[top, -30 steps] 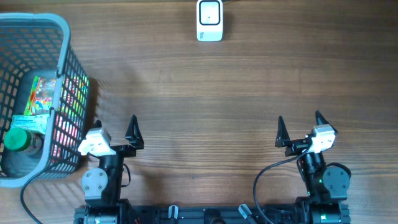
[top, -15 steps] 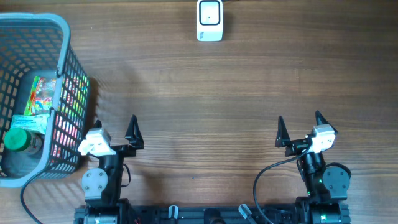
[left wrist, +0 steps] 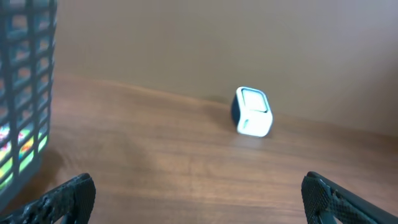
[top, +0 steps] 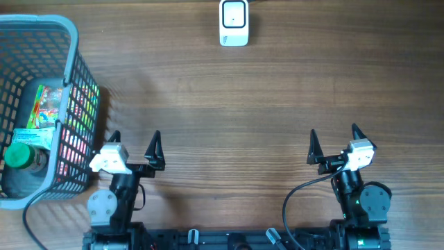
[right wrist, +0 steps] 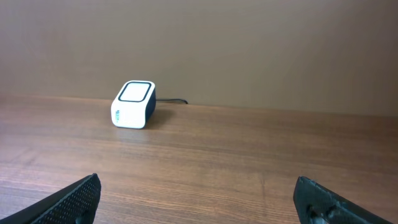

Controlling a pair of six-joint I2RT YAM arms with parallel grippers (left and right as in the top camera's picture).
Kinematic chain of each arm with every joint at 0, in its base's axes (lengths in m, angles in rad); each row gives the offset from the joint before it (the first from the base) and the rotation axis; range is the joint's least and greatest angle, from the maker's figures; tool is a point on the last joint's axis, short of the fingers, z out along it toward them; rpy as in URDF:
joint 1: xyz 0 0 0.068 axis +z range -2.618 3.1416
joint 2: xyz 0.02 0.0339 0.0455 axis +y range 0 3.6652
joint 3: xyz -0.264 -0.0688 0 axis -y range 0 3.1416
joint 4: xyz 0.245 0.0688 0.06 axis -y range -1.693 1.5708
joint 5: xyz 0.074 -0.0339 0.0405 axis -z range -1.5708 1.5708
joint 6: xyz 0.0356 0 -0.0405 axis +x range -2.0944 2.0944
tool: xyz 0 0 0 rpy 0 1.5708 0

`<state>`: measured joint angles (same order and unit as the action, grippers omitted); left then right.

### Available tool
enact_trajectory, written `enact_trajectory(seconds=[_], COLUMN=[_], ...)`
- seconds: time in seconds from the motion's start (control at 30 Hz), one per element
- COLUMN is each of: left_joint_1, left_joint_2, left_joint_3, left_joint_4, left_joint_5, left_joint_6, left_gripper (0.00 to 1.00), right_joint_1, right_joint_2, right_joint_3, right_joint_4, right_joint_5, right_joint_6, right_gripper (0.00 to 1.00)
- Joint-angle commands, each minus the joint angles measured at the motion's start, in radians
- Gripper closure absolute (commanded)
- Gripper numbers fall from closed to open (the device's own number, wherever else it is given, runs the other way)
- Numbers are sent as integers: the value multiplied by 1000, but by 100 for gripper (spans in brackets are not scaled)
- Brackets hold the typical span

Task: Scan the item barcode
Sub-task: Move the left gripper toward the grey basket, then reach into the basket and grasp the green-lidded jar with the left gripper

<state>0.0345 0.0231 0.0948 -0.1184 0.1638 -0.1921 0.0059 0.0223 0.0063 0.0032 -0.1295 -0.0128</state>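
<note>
Your left gripper [top: 135,144] has shifted slightly toward the middle along the near edge, and its jaws stand wide, holding nothing. Your right gripper [top: 334,144] has not moved and is equally wide and empty. At the left edge, the basket [top: 73,42] holds a colourful packet [top: 47,104] and a green-capped bottle [top: 19,154]. At the far edge of the surface [top: 243,104] sits the scanner [top: 234,22].

Grey plastic mesh basket [top: 41,20] is set at left edge of wooden tabletop [top: 243,118], w/ green-capped bottle [top: 19,155] & colourful snack packet [top: 47,105] laid inside. White box-shaped scanner [top: 234,22] is placed at far edge, approx. centre, well apart from basket.
</note>
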Motion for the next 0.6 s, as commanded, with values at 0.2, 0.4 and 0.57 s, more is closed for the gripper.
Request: enact_trajectory(seconds=[0.2, 0.4, 0.57], left_joint_1=[-6, -6, -4], left_joint_2=[459, 850, 946], left_joint_3=[614, 1028, 1029], left_joint_4=[-250, -521, -639], left_joint_5=[37, 132, 152], left_joint_6=[28, 27, 28], left_gripper=[0, 0, 0], right_joint_1=[4, 4, 4], right_joint_2=[-2, -2, -2], right_joint_3=[-1, -1, -1], right_joint_4=[3, 3, 3], right_joint_5=[10, 10, 10], right_joint_6=[-4, -4, -4], right_gripper=[0, 0, 0])
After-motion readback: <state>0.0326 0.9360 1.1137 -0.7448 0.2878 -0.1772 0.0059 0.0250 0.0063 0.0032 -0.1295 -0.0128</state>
